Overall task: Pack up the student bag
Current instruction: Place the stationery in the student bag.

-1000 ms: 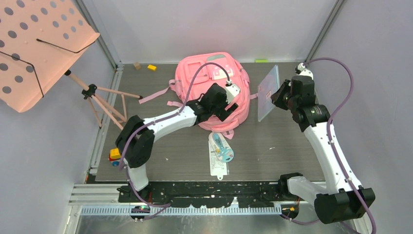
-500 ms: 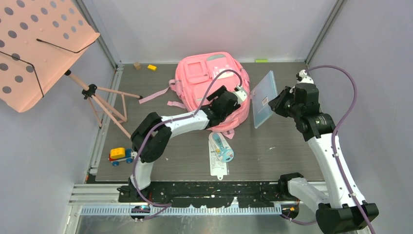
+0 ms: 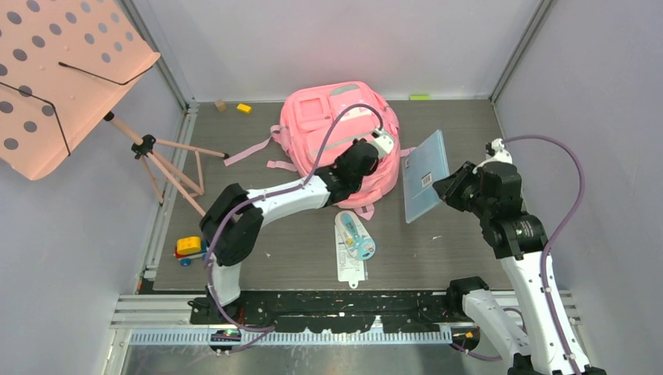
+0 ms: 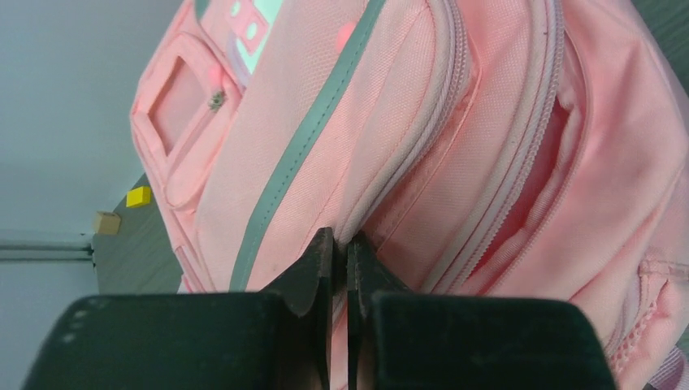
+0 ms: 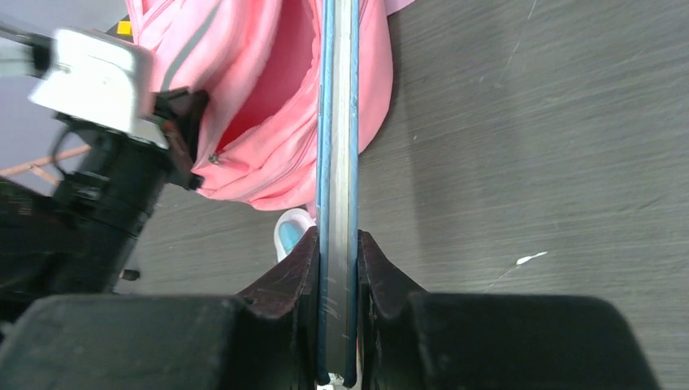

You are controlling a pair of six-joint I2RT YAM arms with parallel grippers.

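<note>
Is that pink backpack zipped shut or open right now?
Open: the student bag has one zippered compartment gaping, its lining visible between the parted zipper edges. Whether anything is inside, cannot tell.

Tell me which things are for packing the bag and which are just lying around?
For the job:
student bag, pinched by the left fingers
blue folder, held by the right fingers
packet in front of the bag

Just lying about:
music stand
toy car
yellow block
wooden block
</note>
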